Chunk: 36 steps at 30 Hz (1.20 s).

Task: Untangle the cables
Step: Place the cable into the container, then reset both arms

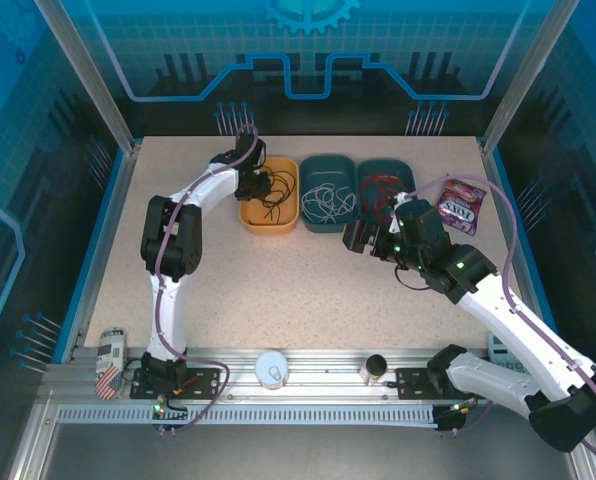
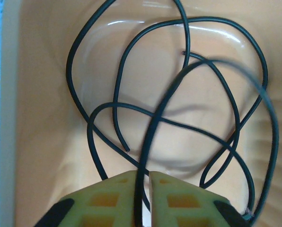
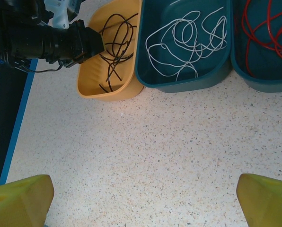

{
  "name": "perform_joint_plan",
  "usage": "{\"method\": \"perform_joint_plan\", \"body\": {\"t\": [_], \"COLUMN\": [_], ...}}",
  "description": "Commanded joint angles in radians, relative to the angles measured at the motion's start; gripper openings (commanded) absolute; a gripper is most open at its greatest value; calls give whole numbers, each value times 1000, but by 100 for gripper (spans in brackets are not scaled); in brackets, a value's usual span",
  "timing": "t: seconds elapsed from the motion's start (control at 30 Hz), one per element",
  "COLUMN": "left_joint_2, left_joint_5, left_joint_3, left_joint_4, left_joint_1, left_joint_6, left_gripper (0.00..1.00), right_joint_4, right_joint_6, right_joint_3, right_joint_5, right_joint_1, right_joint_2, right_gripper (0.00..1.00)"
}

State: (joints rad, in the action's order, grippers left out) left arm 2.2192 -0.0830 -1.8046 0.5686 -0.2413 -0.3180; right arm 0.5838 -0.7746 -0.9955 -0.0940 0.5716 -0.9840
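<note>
All three wires lie along the far edge of the speckled table (image 1: 278, 290): the thin black cable (image 1: 273, 190) in a yellow-orange plastic tub (image 1: 268, 227), the white-grey cable (image 1: 328, 200) in the middle teal tub (image 1: 328, 229), and the red cable (image 1: 378, 190) in the right-hand teal tub (image 1: 383, 163). The left tool (image 2: 145, 178) hangs straight over the yellow tub. Its pale fingers are almost together, with one black strand running through the slit between them (pinched or lying loose there, I cannot tell). The rest of that cable sprawls in loose loops on the tub floor just ahead of the tool, stretched mostly along the tub's length, far edge to near. The left arm is plainly the nearer one to it. The right tool (image 1: 362, 238) hovers spread wide and empty above bare table, just on the near side of the two teal tubs and well apart from the black cable. To my eye the sorting looks about finished, with only that one strand left to drop.
</note>
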Motion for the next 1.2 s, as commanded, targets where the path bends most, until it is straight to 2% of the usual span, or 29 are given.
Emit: {"method": "perform_joint_plan", "body": {"t": [0.0,0.17,0.43,0.6,0.67,0.8,1.03,1.17], "left_joint_2": [-27,-112,-304,-426,-500,-646,-937,-1101], "left_joint_5": [7,33,53,40,26,-18,-174,-266], "left_joint_3": [-25,14,123,212,291,447,770,967], "left_joint_4": [17,-2,-63,-76,-118,-188,-320,-432], "left_joint_1": [5,5,5,5,5,5,5,5], "left_joint_6": [-21,-22,-20,-12,-14,-20,-31,-9], "left_gripper": [27,45,65,85,99,99,99,99], "right_joint_4": [1,6,12,41,49,54,10,-74], "right_joint_6": [-9,-5,6,30,63,116,243,333], "right_joint_3": [-16,-14,2,15,26,62,158,233], "right_joint_5": [5,1,-24,-80,-122,-216,-349,-413], "right_joint_1": [-19,-22,-35,-42,-49,-67,-102,-113], "right_joint_2": [1,5,34,48,57,81,157,218], "right_gripper": [100,100,100,100,100,100,100,100]}}
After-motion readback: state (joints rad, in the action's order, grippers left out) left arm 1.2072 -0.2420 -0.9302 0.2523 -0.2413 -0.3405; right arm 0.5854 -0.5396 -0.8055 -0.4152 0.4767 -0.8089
